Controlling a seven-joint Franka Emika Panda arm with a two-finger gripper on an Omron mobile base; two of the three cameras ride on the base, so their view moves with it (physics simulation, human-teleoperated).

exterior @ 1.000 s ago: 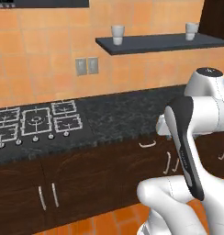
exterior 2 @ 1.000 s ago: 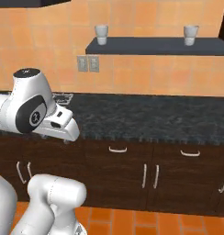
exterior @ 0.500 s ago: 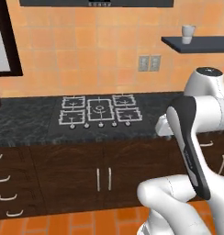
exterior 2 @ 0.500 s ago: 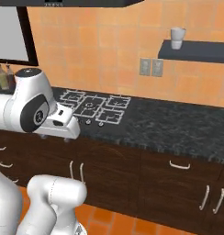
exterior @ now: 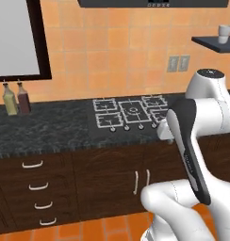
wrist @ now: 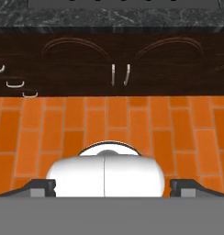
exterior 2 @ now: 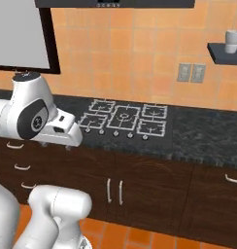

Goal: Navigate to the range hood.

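The range hood (exterior: 135, 3) is a flat dark slab along the top edge of the left base view, with a small display on its front. In the right base view the range hood (exterior 2: 140, 3) hangs straight above the gas hob (exterior 2: 123, 116). My arm is folded in front of the counter. In the hand view my gripper (wrist: 112, 186) points down at the orange tile floor, its fingertips (wrist: 40, 186) set far apart and holding nothing. It stands well below the hood and on the near side of the counter.
The black stone counter (exterior: 51, 129) tops dark cabinets with drawers (exterior: 36, 186). Two bottles (exterior: 15, 98) stand under a dark-framed pale window (exterior: 15, 37). A dark shelf with a white cup (exterior 2: 232, 41) and a wall outlet (exterior 2: 192, 73) lie to the right.
The base has driven left along the counter, so the whole scene slid right. Hob and hood now sit near the middle; window and bottles came into view. The arm's pose is unchanged.
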